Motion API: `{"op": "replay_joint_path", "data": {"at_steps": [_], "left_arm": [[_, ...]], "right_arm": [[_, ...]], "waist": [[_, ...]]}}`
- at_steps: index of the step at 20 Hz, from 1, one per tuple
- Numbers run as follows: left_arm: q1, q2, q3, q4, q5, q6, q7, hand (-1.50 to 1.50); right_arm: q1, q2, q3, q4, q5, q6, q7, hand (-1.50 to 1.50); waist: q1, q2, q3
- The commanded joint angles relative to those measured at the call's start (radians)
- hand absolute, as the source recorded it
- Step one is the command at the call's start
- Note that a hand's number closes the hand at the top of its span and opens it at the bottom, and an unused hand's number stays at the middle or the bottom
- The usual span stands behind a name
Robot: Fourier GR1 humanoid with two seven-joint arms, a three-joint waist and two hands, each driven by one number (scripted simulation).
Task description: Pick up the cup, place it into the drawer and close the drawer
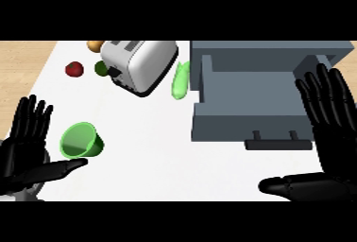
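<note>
Two hands open, holding nothing: left hand [28, 146] just beside green cup [82, 140] standing upright on desk [167, 165]; right hand [324, 127] over open grey drawer [244, 94]. Risk: cup tips over when nudged.

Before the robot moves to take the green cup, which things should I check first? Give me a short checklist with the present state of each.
1. Cup is free to grasp, standing upright on the counter: ok.
2. Left hand is open beside the cup, thumb near its rim: ok.
3. Cup is already held: not ok, no fingers are curled round it.
4. Drawer is pulled open, inside looks bare: ok.
5. Right hand is open, over the drawer's right side: ok.
6. Toaster and green vegetable block the way from cup to drawer: no, they sit farther back.
</note>
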Motion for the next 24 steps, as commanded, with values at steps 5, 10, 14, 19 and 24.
{"op": "replay_joint_path", "data": {"at_steps": [5,10,14,19,24], "left_arm": [[-0.037,0.053,0.073,0.198,0.006,-0.034,-0.096,-1.5],[0.038,0.03,0.039,0.253,-0.021,-0.089,-0.206,-1.5],[-0.053,0.049,0.063,0.489,-0.046,-0.097,-0.33,-1.5],[-0.099,0.082,0.073,0.533,-0.02,-0.105,-0.312,-1.5],[-0.177,0.096,0.108,0.777,-0.041,-0.089,-0.486,-1.5]], "right_arm": [[0.038,-0.018,-0.023,-0.021,-0.043,0.042,0.005,-1.5],[-0.045,-0.025,-0.037,-0.019,-0.043,0.014,0.065,-1.5],[-0.012,-0.006,-0.016,-0.023,-0.02,0.009,0.041,-1.5],[-0.058,-0.013,-0.035,0.016,-0.04,0.018,0.036,-1.5],[0.002,-0.021,-0.052,-0.029,-0.076,0.047,0.04,-1.5]], "waist": [[-0.002,0.0,0.0],[0.002,0.0,0.0],[-0.002,0.0,0.0],[0.0,0.0,0.0],[-0.003,0.001,0.0]]}}
